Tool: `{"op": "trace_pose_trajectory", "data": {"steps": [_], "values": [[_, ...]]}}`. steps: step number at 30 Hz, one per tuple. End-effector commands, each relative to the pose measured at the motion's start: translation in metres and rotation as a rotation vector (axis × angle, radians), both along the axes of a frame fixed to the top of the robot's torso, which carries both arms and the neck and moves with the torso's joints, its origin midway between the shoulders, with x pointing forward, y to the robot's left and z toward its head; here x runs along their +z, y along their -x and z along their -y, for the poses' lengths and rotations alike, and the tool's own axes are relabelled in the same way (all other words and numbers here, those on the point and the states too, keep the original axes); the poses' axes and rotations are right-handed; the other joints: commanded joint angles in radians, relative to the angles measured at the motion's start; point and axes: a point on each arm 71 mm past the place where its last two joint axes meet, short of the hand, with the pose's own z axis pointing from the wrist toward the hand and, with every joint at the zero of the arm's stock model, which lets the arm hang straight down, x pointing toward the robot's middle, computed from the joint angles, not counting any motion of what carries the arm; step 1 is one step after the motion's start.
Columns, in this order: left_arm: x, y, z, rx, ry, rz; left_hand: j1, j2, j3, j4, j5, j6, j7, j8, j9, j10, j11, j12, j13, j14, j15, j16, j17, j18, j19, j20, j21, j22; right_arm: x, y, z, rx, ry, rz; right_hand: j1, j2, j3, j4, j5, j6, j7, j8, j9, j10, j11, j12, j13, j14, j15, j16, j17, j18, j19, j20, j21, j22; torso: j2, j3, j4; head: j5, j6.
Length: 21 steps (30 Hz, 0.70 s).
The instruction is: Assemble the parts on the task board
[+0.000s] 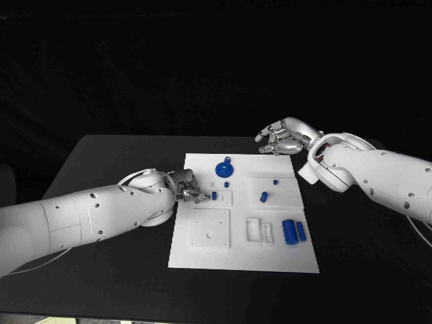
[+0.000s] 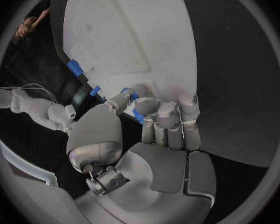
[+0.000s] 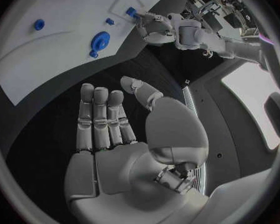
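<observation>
The white task board [image 1: 244,251] lies mid-table. My left hand [image 1: 185,185] rests at the board's left edge and pinches a small blue part [image 1: 202,196] in its fingertips; the part also shows in the left wrist view [image 2: 138,116] and in the right wrist view [image 3: 131,11]. An upright blue part [image 1: 216,195] stands in a square recess just beside it. My right hand [image 1: 286,137] hovers past the board's far right corner, fingers close together and half curled, holding nothing. A round blue part [image 1: 226,168] lies near the far edge.
Two blue cylinders [image 1: 294,231] lie side by side at the board's right. Smaller blue parts sit mid-board [image 1: 264,196] and farther back [image 1: 275,181]. Empty recesses [image 1: 212,227] mark the board's near half. Black table [image 1: 109,155] surrounds the board.
</observation>
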Motion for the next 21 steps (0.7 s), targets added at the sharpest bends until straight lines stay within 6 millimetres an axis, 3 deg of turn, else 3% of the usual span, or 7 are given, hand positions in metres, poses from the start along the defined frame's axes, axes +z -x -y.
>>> {"op": "trace_pose_trajectory", "data": {"steps": [1, 3, 5, 7, 14, 21], "values": [[0.0003, -0.0001, 0.0005, 0.002, 0.01, -0.001, -0.014, -0.034, 0.002, 0.028, -0.005, -0.008, 0.0, -0.004, 0.0, 0.006, 0.003, -0.005, -0.002, -0.006, -0.005, -0.004, -0.001, 0.006, -0.001, -0.107, -0.003, -0.002, 0.0, 0.0002, -0.0004, 0.006, -0.002, -0.002, -0.01, -0.001, 0.005, 0.0, 0.004, -0.002, 0.007, 0.007, -0.001, -0.004, 0.0, 0.001, -0.002, -0.008, 0.0, -0.004, -0.001, 0.015, -0.005, 0.004, 0.001, 0.001, 0.0, 0.0005, 0.0005, -0.001, 0.001], [0.001, -0.0003, 0.0006, 0.005, 0.015, 0.004, -0.018, -0.051, 0.006, 0.049, -0.004, -0.01, 0.001, -0.005, 0.001, 0.007, 0.004, -0.005, -0.003, -0.007, -0.007, -0.003, -0.001, 0.008, 0.001, -0.107, -0.002, -0.003, -0.0003, 0.0002, -0.0005, 0.006, -0.002, -0.002, -0.01, -0.001, 0.005, 0.0, 0.004, -0.002, 0.007, 0.007, -0.001, -0.004, 0.0, 0.001, -0.002, -0.008, 0.0, -0.004, -0.001, 0.015, -0.005, 0.004, 0.001, 0.001, 0.0, 0.0004, 0.0006, -0.001, 0.001], [0.0017, -0.0007, 0.0008, 0.006, 0.018, 0.006, -0.031, -0.037, -0.053, 0.046, -0.002, -0.016, 0.001, -0.005, 0.005, 0.004, 0.004, -0.004, -0.004, -0.011, -0.009, -0.002, 0.0, 0.009, -0.007, -0.107, -0.001, -0.001, -0.0005, 0.0002, -0.0006, 0.006, -0.002, -0.002, -0.01, -0.001, 0.005, 0.0, 0.004, -0.002, 0.008, 0.007, -0.001, -0.004, 0.0, 0.001, -0.002, -0.008, 0.0, -0.004, -0.001, 0.015, -0.005, 0.004, 0.001, 0.001, 0.0, 0.0002, 0.0005, -0.001, 0.001], [0.0035, -0.0017, 0.0009, 0.009, 0.023, 0.012, -0.04, -0.042, -0.068, 0.057, -0.002, -0.017, 0.001, -0.006, 0.006, 0.002, 0.003, -0.004, -0.005, -0.013, -0.01, -0.002, 0.0, 0.01, -0.01, -0.107, -0.002, -0.002, -0.0007, 0.0002, -0.0007, 0.007, -0.002, -0.003, -0.01, -0.001, 0.005, 0.0, 0.004, -0.002, 0.008, 0.007, -0.001, -0.004, 0.0, 0.001, -0.002, -0.008, 0.0, -0.004, -0.001, 0.015, -0.005, 0.004, 0.001, 0.001, 0.0, 0.0001, 0.0003, -0.001, 0.001], [0.0063, -0.0024, -0.0004, 0.014, 0.031, 0.017, -0.041, -0.056, -0.076, 0.071, -0.002, -0.018, 0.0, -0.006, 0.007, 0.001, 0.002, -0.005, -0.006, -0.014, -0.013, -0.003, -0.001, 0.012, -0.011, -0.108, -0.003, -0.003, -0.0014, 0.0003, -0.0003, 0.006, -0.002, -0.004, -0.01, -0.001, 0.005, 0.0, 0.004, -0.002, 0.008, 0.007, -0.002, -0.004, 0.0, 0.001, -0.002, -0.008, 0.0, -0.004, -0.001, 0.015, -0.005, 0.004, 0.001, 0.002, 0.0, 0.0, 0.0001, -0.001, 0.002], [0.0068, -0.0029, -0.0025, 0.018, 0.028, 0.014, -0.04, -0.055, -0.076, 0.073, -0.002, -0.018, 0.0, -0.006, 0.007, 0.001, 0.002, -0.005, -0.006, -0.014, -0.013, -0.003, -0.001, 0.013, -0.011, -0.108, -0.003, -0.003, -0.0017, 0.0004, -0.0005, 0.006, -0.002, -0.005, -0.01, -0.001, 0.005, 0.0, 0.004, -0.003, 0.008, 0.007, -0.002, -0.004, 0.0, 0.001, -0.002, -0.008, 0.0, -0.004, -0.001, 0.015, -0.005, 0.004, 0.001, 0.002, 0.0, 0.0004, 0.001, -0.001, 0.002]]}}
